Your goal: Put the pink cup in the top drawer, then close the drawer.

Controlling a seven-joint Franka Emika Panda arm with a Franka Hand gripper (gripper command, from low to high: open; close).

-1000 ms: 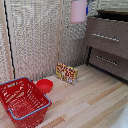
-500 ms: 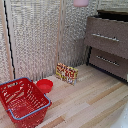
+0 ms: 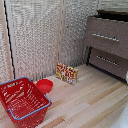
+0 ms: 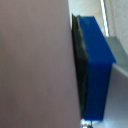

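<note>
we list, from the wrist view: a blue-tipped finger (image 4: 95,70) with its dark pad pressed flat against the pink recepticle (image 4: 35,65), which fills most of that picture; the jaws are closed on it. in the exterior view we see neither cup nor gripper. there we note the storage unit (image 3: 107,45) at the exterior view's right, a red wire basket (image 3: 22,102), a red bowl (image 3: 44,85) and a small printed box (image 3: 66,73) on the wooden floor (image 3: 95,102).

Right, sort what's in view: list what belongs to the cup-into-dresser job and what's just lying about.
Belongs to the job:
- pink cup, seen only in the wrist view
- blue finger, its dark pad pressed against the cup
- brown dresser

Just lying about:
- red wire basket
- red bowl beside the basket
- small patterned packet by the wall
</note>
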